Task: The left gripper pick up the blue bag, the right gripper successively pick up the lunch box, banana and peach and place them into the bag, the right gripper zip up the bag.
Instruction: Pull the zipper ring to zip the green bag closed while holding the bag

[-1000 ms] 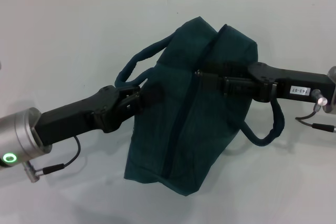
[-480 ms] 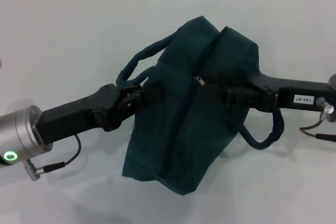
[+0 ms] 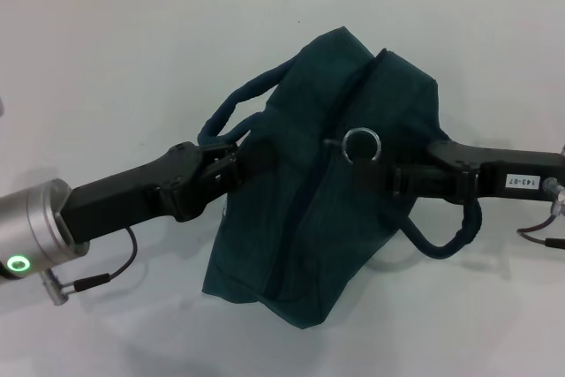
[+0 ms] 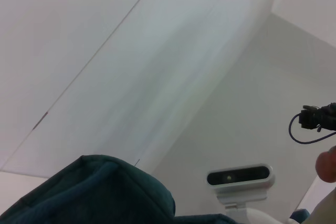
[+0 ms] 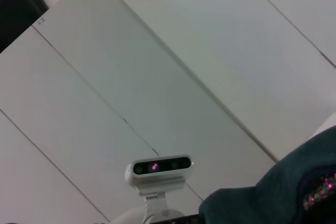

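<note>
Zipping looked unfinished: left gripper clamped the bag aloft over the table, right gripper, still open, sat beside the ring pull, closing on it next.

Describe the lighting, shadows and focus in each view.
Head view: even, soft light; the blue bag casts only a faint shadow on the white table, and the metal ring pull glints, sharp. Left wrist view: pale walls washed out, bag edge dark and soft. Right wrist view: flat light, bag fabric close and blurred.
</note>
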`<control>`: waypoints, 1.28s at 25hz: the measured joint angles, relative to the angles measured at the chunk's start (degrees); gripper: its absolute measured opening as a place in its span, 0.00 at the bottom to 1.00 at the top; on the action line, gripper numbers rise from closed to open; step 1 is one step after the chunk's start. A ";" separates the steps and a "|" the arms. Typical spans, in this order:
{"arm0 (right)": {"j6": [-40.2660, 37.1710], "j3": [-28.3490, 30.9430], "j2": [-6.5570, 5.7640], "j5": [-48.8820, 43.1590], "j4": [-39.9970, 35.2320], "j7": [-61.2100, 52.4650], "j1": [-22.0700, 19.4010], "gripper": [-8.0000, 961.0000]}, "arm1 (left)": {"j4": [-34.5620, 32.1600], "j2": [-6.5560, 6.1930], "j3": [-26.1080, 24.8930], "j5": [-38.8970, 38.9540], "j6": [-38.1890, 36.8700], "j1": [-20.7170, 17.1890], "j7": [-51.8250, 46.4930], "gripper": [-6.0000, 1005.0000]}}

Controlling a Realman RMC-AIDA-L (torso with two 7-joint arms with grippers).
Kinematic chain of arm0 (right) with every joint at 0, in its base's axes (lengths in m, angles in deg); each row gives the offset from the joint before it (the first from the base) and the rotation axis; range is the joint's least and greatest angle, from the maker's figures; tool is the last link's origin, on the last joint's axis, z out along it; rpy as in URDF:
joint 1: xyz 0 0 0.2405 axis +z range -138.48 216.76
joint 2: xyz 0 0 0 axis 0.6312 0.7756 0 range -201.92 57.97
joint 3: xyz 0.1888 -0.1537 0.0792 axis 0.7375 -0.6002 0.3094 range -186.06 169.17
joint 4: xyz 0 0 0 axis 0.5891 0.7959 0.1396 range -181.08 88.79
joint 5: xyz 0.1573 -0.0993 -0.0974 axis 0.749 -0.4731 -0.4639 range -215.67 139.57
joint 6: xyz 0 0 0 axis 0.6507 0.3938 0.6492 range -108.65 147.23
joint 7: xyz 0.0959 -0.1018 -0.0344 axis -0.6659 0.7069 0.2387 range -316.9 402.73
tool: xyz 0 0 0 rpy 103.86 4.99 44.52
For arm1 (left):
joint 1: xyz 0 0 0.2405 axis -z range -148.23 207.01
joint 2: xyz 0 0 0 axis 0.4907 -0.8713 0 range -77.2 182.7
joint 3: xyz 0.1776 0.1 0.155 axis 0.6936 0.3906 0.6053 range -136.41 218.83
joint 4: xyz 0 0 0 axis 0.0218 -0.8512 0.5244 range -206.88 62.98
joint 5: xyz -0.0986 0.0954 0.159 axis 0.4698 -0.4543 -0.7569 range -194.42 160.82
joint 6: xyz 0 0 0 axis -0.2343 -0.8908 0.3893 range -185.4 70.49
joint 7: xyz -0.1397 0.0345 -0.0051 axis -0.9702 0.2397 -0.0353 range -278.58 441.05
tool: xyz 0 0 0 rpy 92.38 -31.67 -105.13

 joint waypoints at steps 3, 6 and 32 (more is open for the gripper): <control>-0.01 0.27 -0.05 -0.04 -0.10 0.02 -0.32 0.67 | 0.02 0.03 0.00 0.04 0.00 0.00 0.00 0.07; 0.03 0.34 -0.10 0.09 -0.04 0.31 -0.34 0.64 | 0.02 0.05 0.00 0.05 -0.04 0.00 0.00 0.07; 2.00 4.16 0.52 -0.06 0.14 0.35 -1.02 0.32 | 0.01 0.06 0.00 0.03 -0.18 -0.03 0.00 0.07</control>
